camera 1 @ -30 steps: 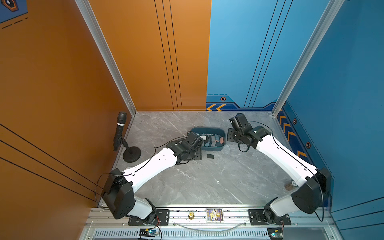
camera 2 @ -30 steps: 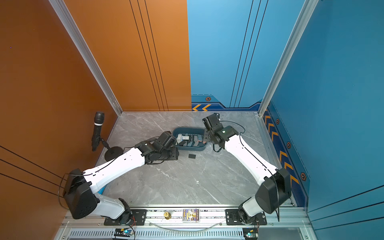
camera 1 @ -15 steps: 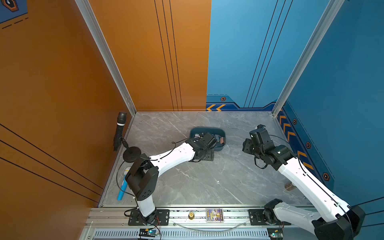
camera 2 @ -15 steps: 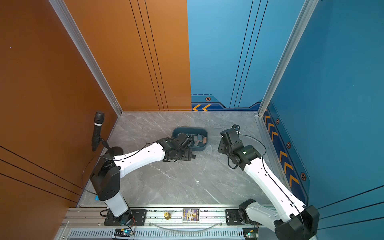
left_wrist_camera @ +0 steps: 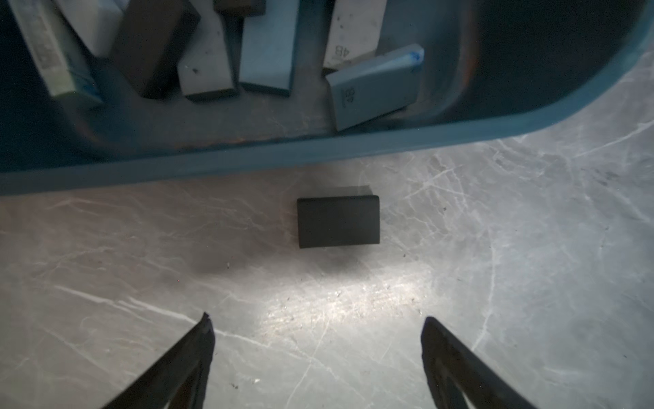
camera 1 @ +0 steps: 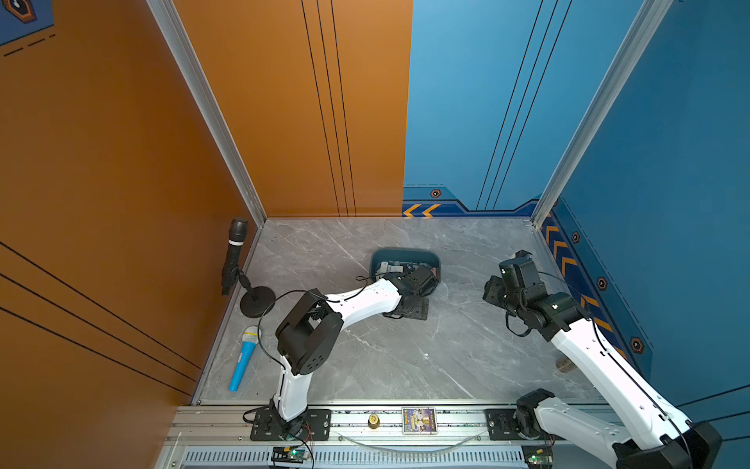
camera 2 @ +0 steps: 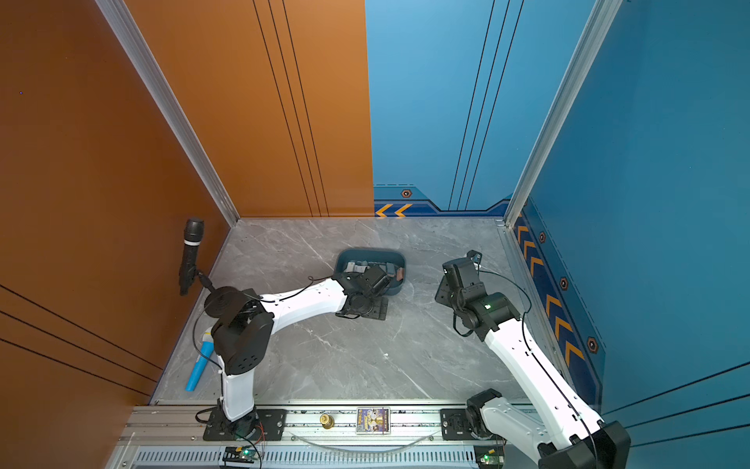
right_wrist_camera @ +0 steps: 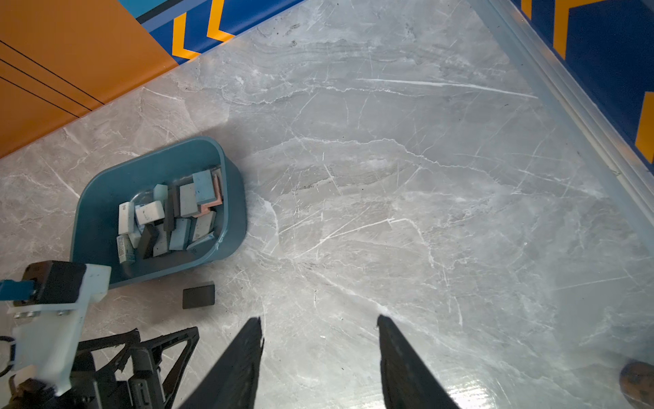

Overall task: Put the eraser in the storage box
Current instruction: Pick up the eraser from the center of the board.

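A black eraser [left_wrist_camera: 338,221] lies flat on the marble table, just outside the near rim of the teal storage box [left_wrist_camera: 318,152]. The right wrist view also shows the eraser [right_wrist_camera: 198,294] and the storage box [right_wrist_camera: 148,159], which holds several erasers. My left gripper [left_wrist_camera: 317,320] is open and empty, a short way back from the eraser. In both top views the left gripper [camera 1: 408,310] [camera 2: 363,310] hangs by the box [camera 1: 406,255] and hides the eraser. My right gripper [right_wrist_camera: 319,319] [camera 1: 493,292] is open and empty over bare table, right of the box.
A black microphone on a round stand [camera 1: 235,260] is at the left wall. A blue toy microphone [camera 1: 244,359] lies near the front left. A small brown round thing [camera 1: 565,364] sits by the right wall. Walls close in three sides.
The left gripper moved from beside the box to over the loose eraser, and its jaws opened wider. The right arm drew back from the box toward the right wall.
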Motion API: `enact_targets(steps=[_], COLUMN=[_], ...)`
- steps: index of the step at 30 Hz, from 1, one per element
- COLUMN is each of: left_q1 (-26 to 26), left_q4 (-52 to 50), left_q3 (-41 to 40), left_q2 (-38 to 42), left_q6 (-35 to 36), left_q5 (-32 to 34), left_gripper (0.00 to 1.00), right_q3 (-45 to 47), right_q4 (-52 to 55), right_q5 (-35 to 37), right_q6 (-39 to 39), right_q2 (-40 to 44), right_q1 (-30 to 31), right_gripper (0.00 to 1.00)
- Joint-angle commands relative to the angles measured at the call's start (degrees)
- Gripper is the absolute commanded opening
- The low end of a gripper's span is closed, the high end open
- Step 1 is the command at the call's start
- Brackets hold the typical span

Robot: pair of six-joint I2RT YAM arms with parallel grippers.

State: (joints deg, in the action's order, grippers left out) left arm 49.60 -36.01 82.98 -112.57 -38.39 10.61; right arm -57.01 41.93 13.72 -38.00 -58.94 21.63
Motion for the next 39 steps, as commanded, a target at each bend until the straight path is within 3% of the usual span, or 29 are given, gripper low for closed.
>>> enact_targets(steps=[1, 17, 39], left_q1=[0.65, 0.94, 1.05], left_q4=[1.44, 7.16, 7.62], left_q3=[1.50, 1.22, 3.21], left_q2=[-1.40, -5.01, -9.94], left_q6=[1.26, 4.53, 4.65], left_q5=[2.17, 6.16, 5.19], left_gripper=[0.92, 0.87, 0.52], right_q3=[0.98, 2.17, 2.26], right_q4=[1.22, 1.40, 1.84], right_q5=[-0.44, -1.15, -1.45], right_q6=[-0.94, -1.16, -1.11], right_q2=[1.43, 2.51, 3.57], right_q1=[-0.77, -2.18, -3.17], right_gripper=[0.54, 0.55, 0.55])
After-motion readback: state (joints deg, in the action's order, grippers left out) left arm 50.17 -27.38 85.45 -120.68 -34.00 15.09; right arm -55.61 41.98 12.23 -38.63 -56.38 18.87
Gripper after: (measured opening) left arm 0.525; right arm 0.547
